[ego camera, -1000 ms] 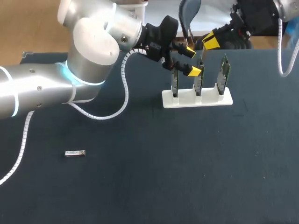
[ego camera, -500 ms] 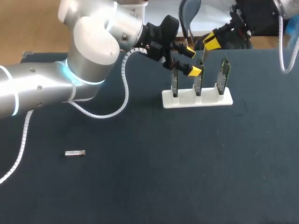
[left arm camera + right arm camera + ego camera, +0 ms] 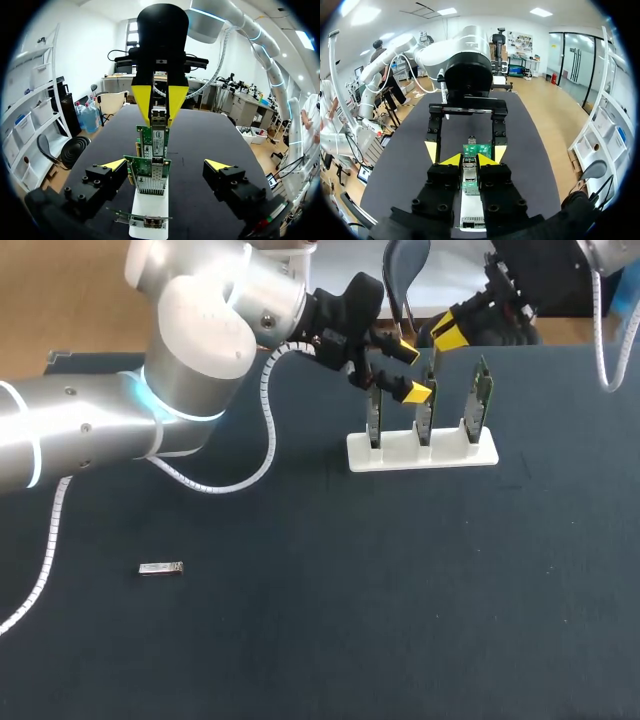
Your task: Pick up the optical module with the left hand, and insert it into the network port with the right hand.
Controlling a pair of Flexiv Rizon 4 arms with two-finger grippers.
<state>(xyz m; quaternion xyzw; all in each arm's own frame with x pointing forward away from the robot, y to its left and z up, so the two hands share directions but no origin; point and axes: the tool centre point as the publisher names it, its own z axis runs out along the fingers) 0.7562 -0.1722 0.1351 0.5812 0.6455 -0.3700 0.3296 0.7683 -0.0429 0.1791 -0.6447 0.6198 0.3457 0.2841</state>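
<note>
Table (image 3: 400,590): a dark top that carries the rack and the loose part, both within reach of the arms.
Left arm (image 3: 90,430): reaches across to the near end of the rack. It is probably waiting there, since its jaws hold nothing.
Right arm (image 3: 560,270): hangs over the far side of the rack, placed to press downward.
Rack (image 3: 422,453): a white holder that stands three cards upright, apparently so their ports can be reached from above.
Network card (image 3: 477,150): just beyond the right jaws. Its port is hidden beneath them.
Left jaws: spread wide and empty, one finger on each side of the line of cards, touching none.
Right jaws: closed on the optical module (image 3: 469,174), which is gripped from two sides and lined up with the card's top edge for insertion.
Second module (image 3: 160,568): lies flat on the table, well apart from the rack.
</note>
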